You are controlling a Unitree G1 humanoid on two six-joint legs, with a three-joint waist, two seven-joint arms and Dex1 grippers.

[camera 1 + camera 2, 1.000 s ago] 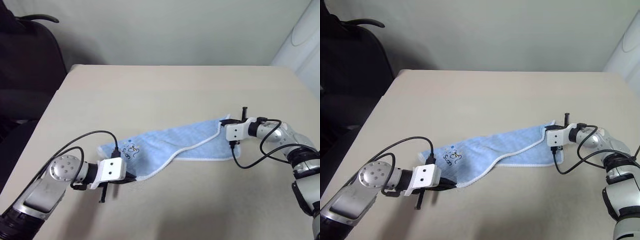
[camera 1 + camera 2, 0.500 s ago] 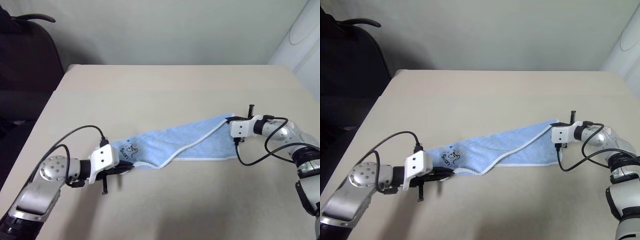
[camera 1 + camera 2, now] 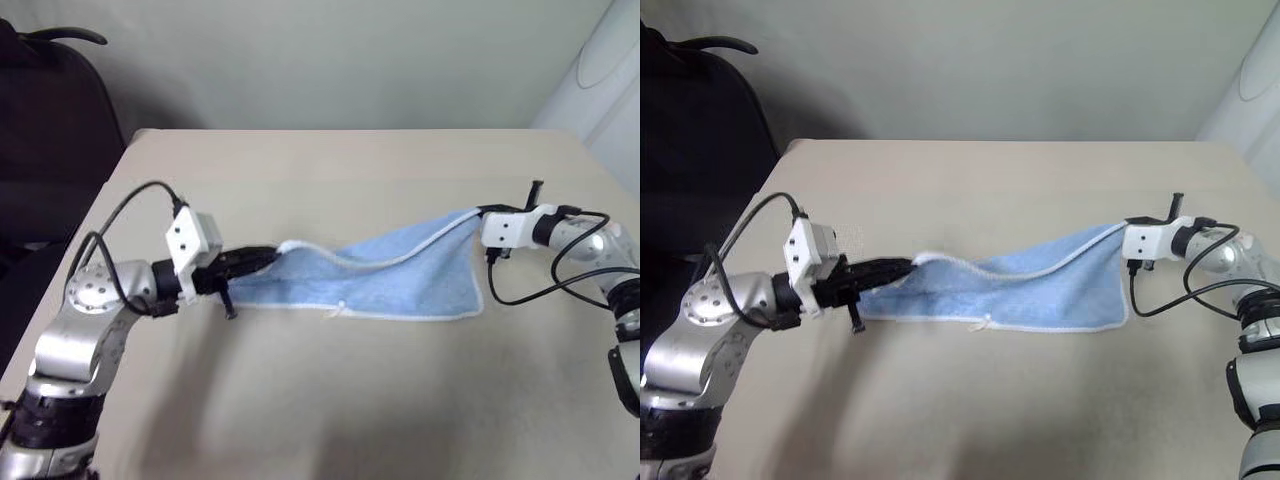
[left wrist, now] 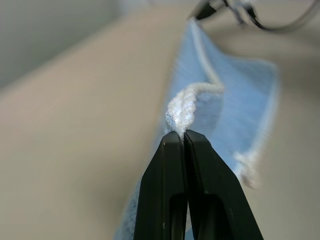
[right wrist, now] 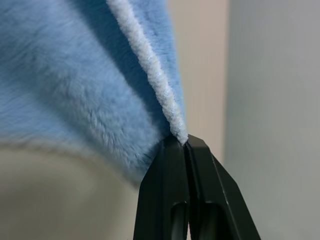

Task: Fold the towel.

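- On a plain beige table (image 3: 330, 400) against a pale wall, with a dark chair (image 3: 50, 120) off its left side, the towel (image 3: 400, 275) hangs stretched between both grippers.
- The left gripper (image 3: 268, 256) is clamped tight on the towel's left corner; the right gripper (image 3: 478, 212) pinches its white-edged right corner.
- The towel's lower hem sags toward the tabletop; whether it touches is unclear.
- A second ago the towel lay loosely folded on the table between the grippers; both arms have since raised and spread it, the left corner rising more.
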